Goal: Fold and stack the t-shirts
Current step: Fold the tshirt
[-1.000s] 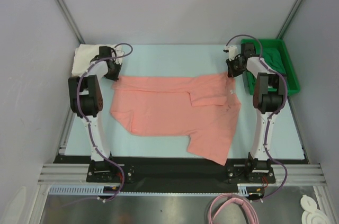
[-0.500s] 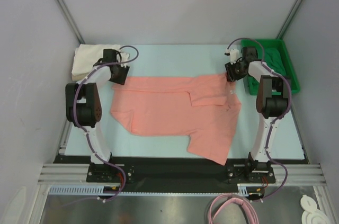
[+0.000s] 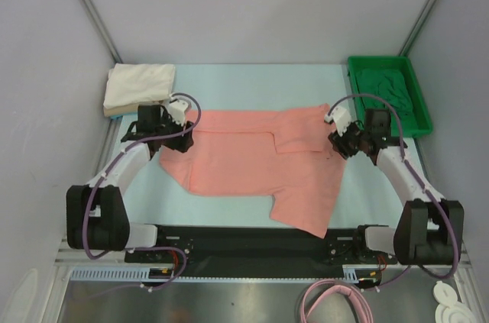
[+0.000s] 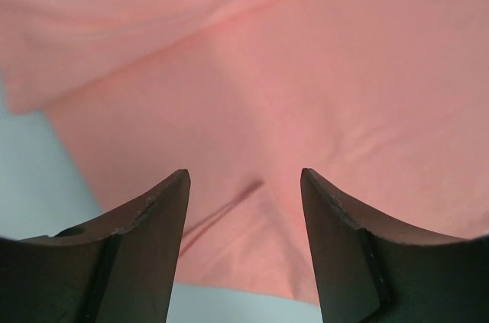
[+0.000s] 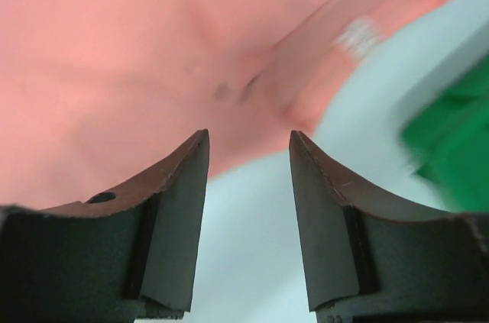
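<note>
We see left gripper (image 4: 244,174) and right gripper (image 5: 249,134) parted, holding nothing, over opposite ends of the salmon-pink t-shirt (image 3: 252,159).

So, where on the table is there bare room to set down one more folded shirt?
Free: the far strip of pale blue table between the folded cream shirts and the bright green plastic tray, beyond the salmon-pink t-shirt; also the near-left strip between it and the table's front edge. Crowded: the middle, covered by that shirt.
</note>
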`<action>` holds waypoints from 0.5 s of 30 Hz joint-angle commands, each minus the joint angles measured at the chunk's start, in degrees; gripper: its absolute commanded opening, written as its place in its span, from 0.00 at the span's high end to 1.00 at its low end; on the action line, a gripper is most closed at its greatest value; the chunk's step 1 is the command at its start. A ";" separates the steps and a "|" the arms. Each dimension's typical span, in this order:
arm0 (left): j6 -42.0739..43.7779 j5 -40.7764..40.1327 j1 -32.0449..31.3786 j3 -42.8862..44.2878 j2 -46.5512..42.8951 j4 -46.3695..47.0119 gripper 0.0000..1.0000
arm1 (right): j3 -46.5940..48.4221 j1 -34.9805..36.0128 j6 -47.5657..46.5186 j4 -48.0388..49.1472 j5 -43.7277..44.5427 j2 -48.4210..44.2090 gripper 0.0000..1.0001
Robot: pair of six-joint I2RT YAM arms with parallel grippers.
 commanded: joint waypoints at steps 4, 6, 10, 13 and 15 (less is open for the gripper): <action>2.13 20.18 1.97 -2.50 2.30 2.05 0.34 | -10.62 0.27 -22.03 -20.62 -7.43 -21.89 0.48; 2.65 23.78 2.15 -3.02 3.36 2.67 0.34 | -13.25 0.27 -22.66 -22.05 -8.49 -26.56 0.48; 5.38 27.92 2.24 -1.71 6.87 -1.19 0.35 | -13.18 3.25 -24.24 -32.12 -9.72 -31.51 0.47; 6.96 29.94 2.24 -2.32 8.11 -1.55 0.37 | -11.69 4.66 -25.73 -38.64 -9.90 -30.80 0.47; 8.18 29.95 3.81 -3.28 8.63 -0.23 0.38 | -11.33 5.19 -29.49 -43.38 -10.68 -30.80 0.47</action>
